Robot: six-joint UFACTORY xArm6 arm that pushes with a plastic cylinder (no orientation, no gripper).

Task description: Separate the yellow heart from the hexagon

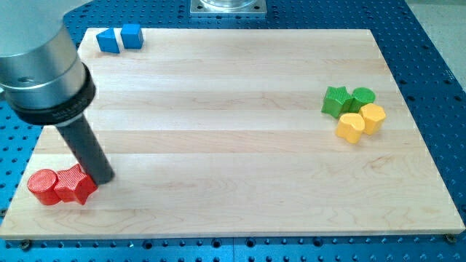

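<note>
Currently my tip [104, 177] rests at the view's lower left, touching the red star-shaped block [76, 183] beside a red cylinder [43, 186]. Being a bare rod, it grasps nothing. Well apart, at the view's right, the yellow heart block [350, 126] touches the yellow hexagon block [372, 116], below two green blocks [348, 100].
</note>
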